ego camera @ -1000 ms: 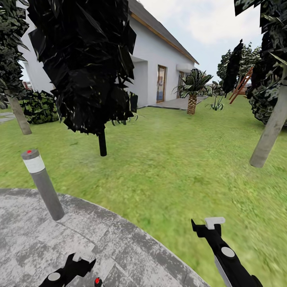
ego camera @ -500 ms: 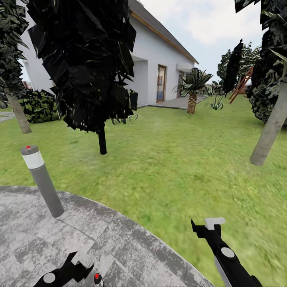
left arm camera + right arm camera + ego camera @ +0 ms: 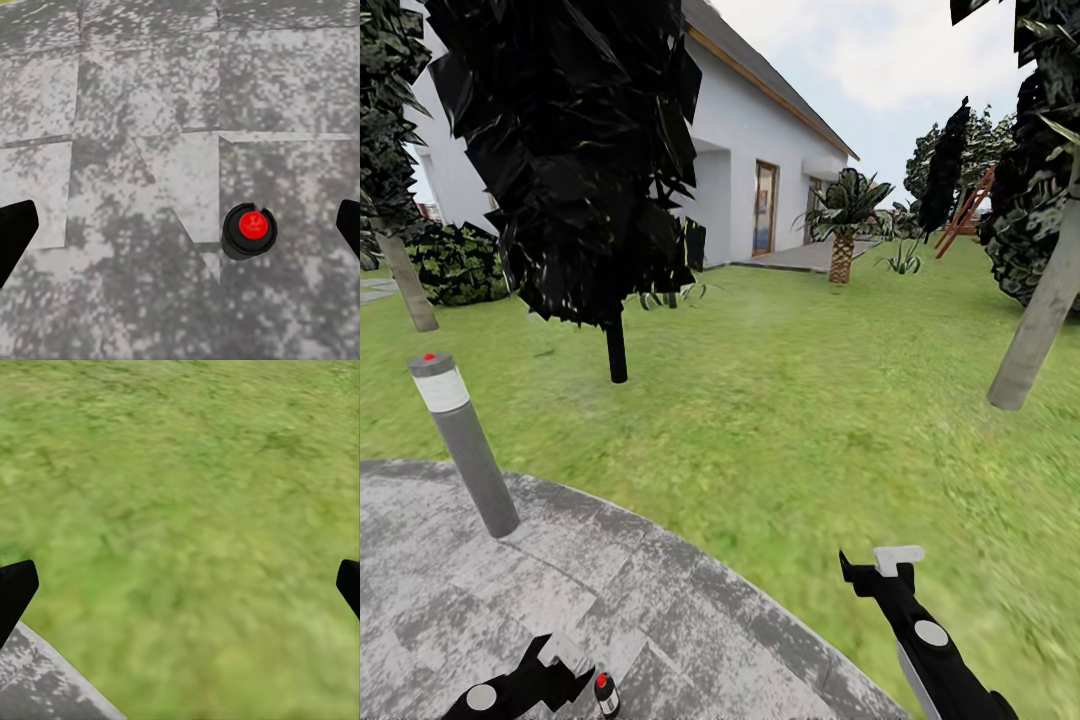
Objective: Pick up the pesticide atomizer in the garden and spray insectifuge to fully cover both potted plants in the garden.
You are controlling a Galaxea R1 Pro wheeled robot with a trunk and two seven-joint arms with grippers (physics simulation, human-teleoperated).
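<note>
The pesticide atomizer [image 3: 605, 693] is a small dark bottle with a red top and a pale band, standing upright on the grey paved patio [image 3: 690, 610]. My left gripper [image 3: 560, 665] hovers just beside it, open. In the left wrist view the atomizer [image 3: 250, 229] is seen from above, between the spread black fingertips [image 3: 15, 232] and off-centre, with the gripper [image 3: 180, 229] touching nothing. My right gripper [image 3: 880, 565] is open over the lawn, and its wrist view [image 3: 180, 585] looks down on grass at the patio's edge. The potted plants are out of view.
A grey bollard lamp [image 3: 465, 450] stands at the patio's rim on the left. A dark-leaved tree [image 3: 615, 350] rises from the lawn ahead and a pale trunk [image 3: 1035, 330] leans at the right. Beyond are a white house [image 3: 760, 170] and a palm [image 3: 842, 255].
The camera has moved a little, so the bollard sits higher in the picture. The atomizer shows more fully beside my left gripper, which has dropped slightly. The right arm holds still.
</note>
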